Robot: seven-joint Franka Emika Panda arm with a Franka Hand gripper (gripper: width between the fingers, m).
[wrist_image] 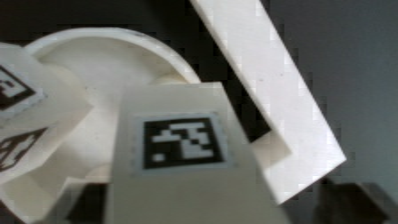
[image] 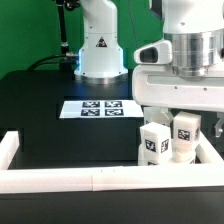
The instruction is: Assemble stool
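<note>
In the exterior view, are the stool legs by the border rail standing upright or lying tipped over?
Upright. Two tagged stool legs stand on end under the gripper, tag faces vertical. A third leg's pose cannot be told.

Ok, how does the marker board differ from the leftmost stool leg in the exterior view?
The marker board lies flat mid-table; the stool leg stands upright by the front rail. The board is thin and shows several tags; the leg is chunky and shows two. Both are white with black square tags.
</note>
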